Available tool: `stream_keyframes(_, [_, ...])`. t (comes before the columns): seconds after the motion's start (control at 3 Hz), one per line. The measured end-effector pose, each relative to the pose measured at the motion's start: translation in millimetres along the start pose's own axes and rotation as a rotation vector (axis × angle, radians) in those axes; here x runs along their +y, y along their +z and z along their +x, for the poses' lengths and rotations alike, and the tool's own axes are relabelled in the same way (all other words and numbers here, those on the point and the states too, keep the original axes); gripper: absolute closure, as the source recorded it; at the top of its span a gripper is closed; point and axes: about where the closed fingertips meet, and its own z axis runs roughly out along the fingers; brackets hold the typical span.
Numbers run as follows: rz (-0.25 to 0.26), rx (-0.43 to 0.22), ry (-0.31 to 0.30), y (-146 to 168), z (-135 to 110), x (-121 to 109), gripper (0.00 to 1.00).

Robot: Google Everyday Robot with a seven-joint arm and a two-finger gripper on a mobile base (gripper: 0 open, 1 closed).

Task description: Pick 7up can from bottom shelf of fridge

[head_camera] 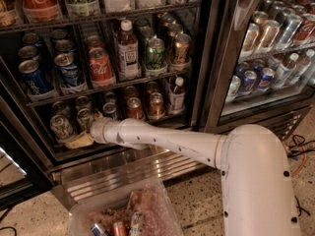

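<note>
The fridge (209, 58) stands open, with wire racks of cans and bottles. On the bottom shelf (74, 151) at the left stand pale silvery-green 7up cans: two at the front (61, 127), two behind them (84, 117). My gripper (78, 141) sits at the end of the white arm (162, 144), low at the front edge of the bottom shelf. It is just right of and below the left front 7up can, and close to it. I cannot tell whether it touches the can.
Orange-brown cans (134, 107) and a small bottle (176, 95) fill the right of the bottom shelf. Pepsi (30, 76) and Coca-Cola cans (100, 65) stand on the rack above. A clear bin (123, 215) with cans lies on the floor below. A second cooler (275, 53) stands at right.
</note>
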Motion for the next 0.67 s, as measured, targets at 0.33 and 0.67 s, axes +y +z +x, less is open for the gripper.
stream_keyframes(0.33, [-0.001, -0.001, 0.001, 2.3, 0.4, -1.5, 0.13])
stream_keyframes(0.67, [0.006, 0.002, 0.002, 2.6, 1.7, -2.1, 0.33])
